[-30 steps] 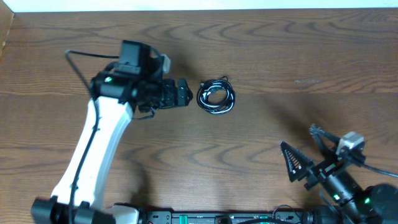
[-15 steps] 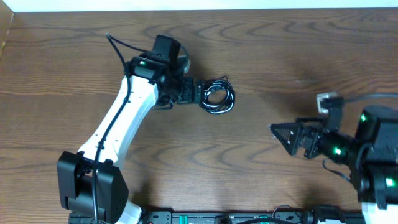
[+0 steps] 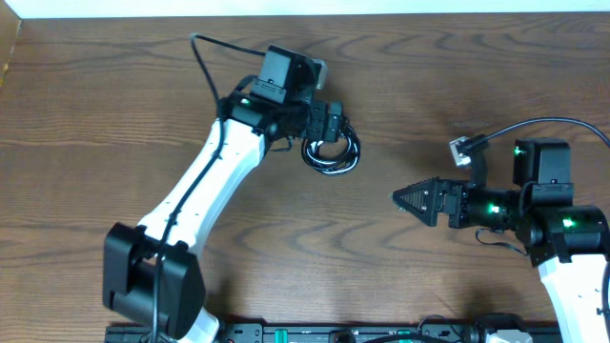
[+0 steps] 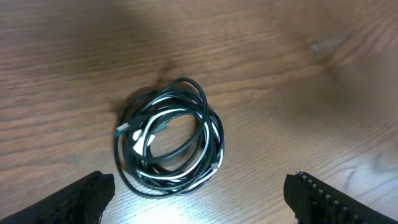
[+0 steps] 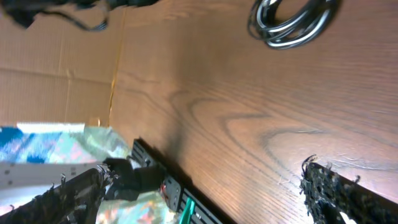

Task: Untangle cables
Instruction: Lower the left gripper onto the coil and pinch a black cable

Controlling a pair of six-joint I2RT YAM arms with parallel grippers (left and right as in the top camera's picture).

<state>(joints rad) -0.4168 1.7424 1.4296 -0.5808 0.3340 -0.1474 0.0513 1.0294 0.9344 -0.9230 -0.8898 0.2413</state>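
The cables (image 3: pixel 332 169) lie as one small coiled bundle of black and white cords on the wooden table, back of centre. My left gripper (image 3: pixel 330 124) is open and hangs just over the bundle's far-left edge. In the left wrist view the coil (image 4: pixel 208 134) lies just beyond the two spread fingers (image 4: pixel 199 190), and nothing is between them. My right gripper (image 3: pixel 412 198) is open and empty, to the right of the bundle and pointing left toward it. In the right wrist view the coil (image 5: pixel 289 38) shows at the top edge, far from the fingers (image 5: pixel 199 186).
The table's front edge with a black rail (image 3: pixel 315 333) runs along the bottom. A thick black arm cable (image 3: pixel 205 52) loops behind the left arm. A cardboard edge (image 3: pixel 8 48) stands at the far left.
My left arm has swung right and toward the back, bringing its gripper over the cable bundle. My right arm has moved down and a little to the left and turned its gripper leftward. The bundle has not moved.
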